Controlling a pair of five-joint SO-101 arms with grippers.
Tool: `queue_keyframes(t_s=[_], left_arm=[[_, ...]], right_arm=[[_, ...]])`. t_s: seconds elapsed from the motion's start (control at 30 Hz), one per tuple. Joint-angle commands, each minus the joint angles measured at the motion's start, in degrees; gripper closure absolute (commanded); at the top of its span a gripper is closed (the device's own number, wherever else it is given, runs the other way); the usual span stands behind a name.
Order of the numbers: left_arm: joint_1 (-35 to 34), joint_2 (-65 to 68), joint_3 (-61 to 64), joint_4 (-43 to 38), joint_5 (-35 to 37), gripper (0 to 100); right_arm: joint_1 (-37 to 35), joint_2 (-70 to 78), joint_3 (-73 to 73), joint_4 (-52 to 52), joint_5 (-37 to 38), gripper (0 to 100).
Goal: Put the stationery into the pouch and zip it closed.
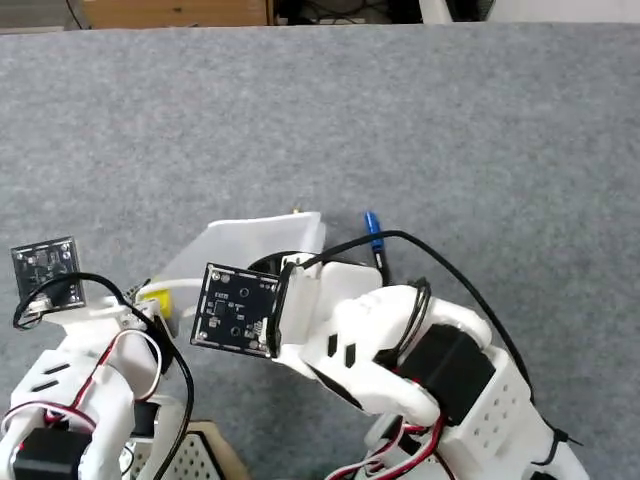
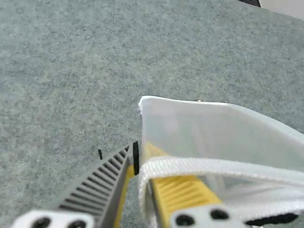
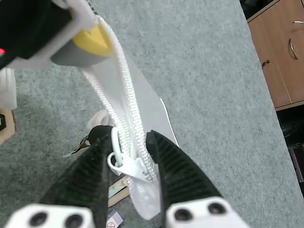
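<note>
- One white translucent mesh pouch [image 1: 262, 240] on a grey carpeted table [image 1: 450, 120], near the table's front edge, lying between the two arms with its zipped edge raised.
- One white zipper [image 3: 124, 107] along that raised edge, stretched in a straight line from one gripper to the other.
- In the left wrist view, two white zipper tapes seen apart along the pouch [image 2: 213, 135], with the mouth open between them.
- One white zipper slider [image 3: 130, 167] with a ring-shaped pull, seated on the zipper at the end far from the left arm.
- Right gripper [image 3: 127, 145] set astride the zipper; black ribbed fingers [image 3: 175, 175] closed against both sides of the white zipper slider.
- Left gripper [image 2: 139, 156] at the opposite end of the pouch; grey ribbed finger and yellow finger pinched together on the pouch's corner at the end of the zipper tape.
- Same left gripper [image 3: 88, 45] visible from the right wrist, with the zipper running straight into it.
- Dark item [image 3: 97, 135] showing just beside the slider; identity cannot be told.
- One blue-tipped pen [image 1: 372, 228] just beside the pouch's far corner, next to the right arm; impossible to tell whether its lower part sits inside the pouch.
- Light wooden board [image 1: 215, 450] at the table's front edge, between the arm bases.
- Brown wooden cabinet [image 3: 280, 61] with a metal handle, beyond the table.
</note>
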Motion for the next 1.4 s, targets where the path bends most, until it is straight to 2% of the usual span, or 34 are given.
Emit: queue_keyframes(t_s=[0.0, 0.17, 0.37, 0.6, 0.8, 1.17, 1.37], left_arm=[[-0.7, 0.3, -3.1, 0.7, 0.3, 97], [-0.7, 0.4, -6.0, 0.8, 0.3, 97], [-0.8, 0.3, -5.7, 1.1, 0.3, 97], [-0.8, 0.4, -5.7, 1.1, 0.3, 97], [-0.9, 0.4, -5.7, 0.8, 0.3, 97], [-0.7, 0.7, -5.1, 1.3, 1.6, 97], [-0.7, 0.7, -2.9, 1.2, 4.5, 97]], right_arm=[[0.9, -1.6, -3.6, -0.4, -0.7, 98.6], [0.9, -1.5, -3.8, -0.4, -0.7, 98.2], [0.9, -1.5, -4.3, 4.1, -0.7, 83.6], [0.7, -1.5, -10.8, 7.7, -1.3, 83.1], [1.3, -1.5, -18.4, 11.9, -3.4, 77.9], [18.4, -1.2, -16.7, 10.9, -3.6, 77.9], [26.5, -1.2, -7.4, 7.9, -9.8, 77.9]])
